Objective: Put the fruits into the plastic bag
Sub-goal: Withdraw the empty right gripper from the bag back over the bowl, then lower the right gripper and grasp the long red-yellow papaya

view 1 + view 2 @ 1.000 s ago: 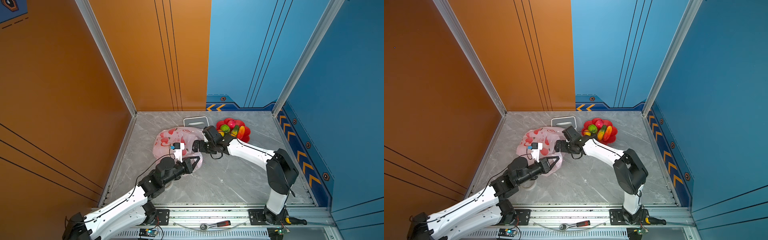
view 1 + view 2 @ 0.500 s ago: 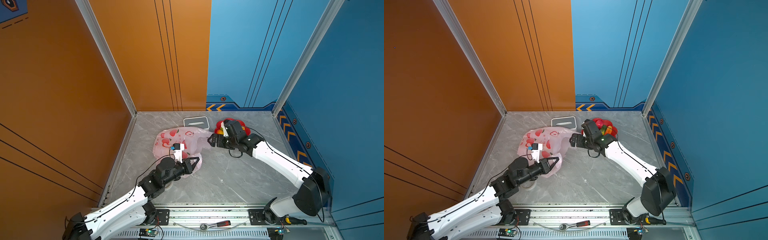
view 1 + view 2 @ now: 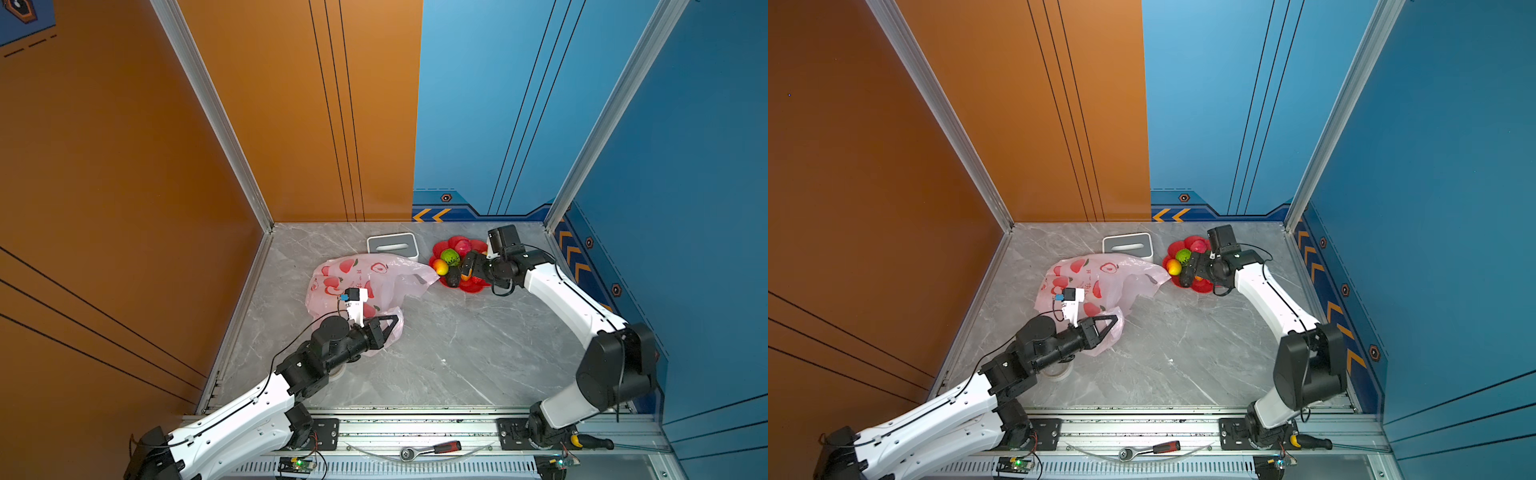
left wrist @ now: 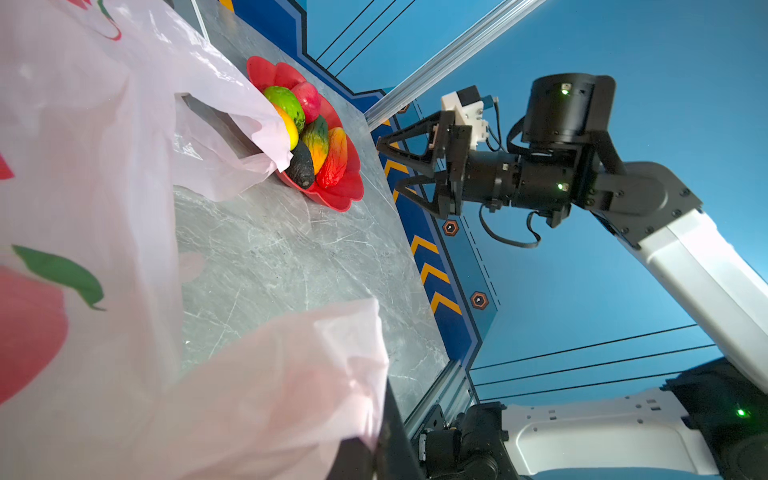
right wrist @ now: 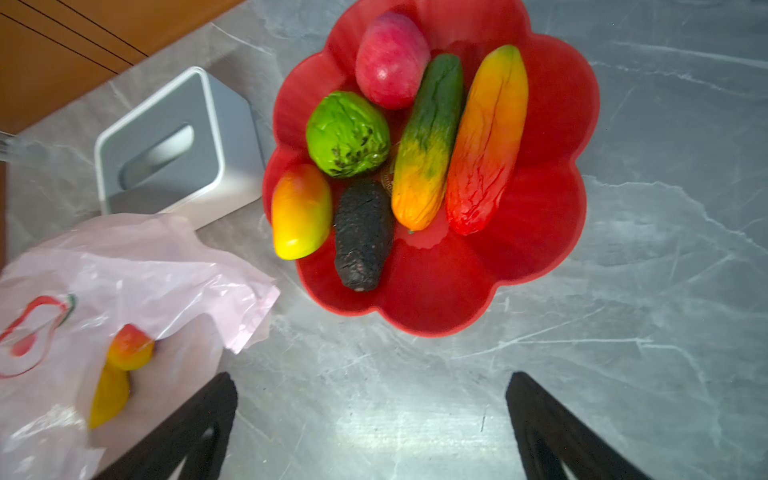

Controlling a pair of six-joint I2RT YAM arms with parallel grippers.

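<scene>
Marble tabletop [image 3: 449, 357], fruits [image 5: 428, 141] in dish [image 5: 540, 216] — bag [image 3: 374, 270] beside

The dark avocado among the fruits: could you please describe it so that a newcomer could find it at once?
Look at the red flower-shaped dish beside the white-and-grey tissue box at the back of the table. The dark avocado lies in the dish, between a short yellow-red mango and a long green-to-orange fruit. It alone is black and rough-skinned; all its neighbours are bright.
</scene>
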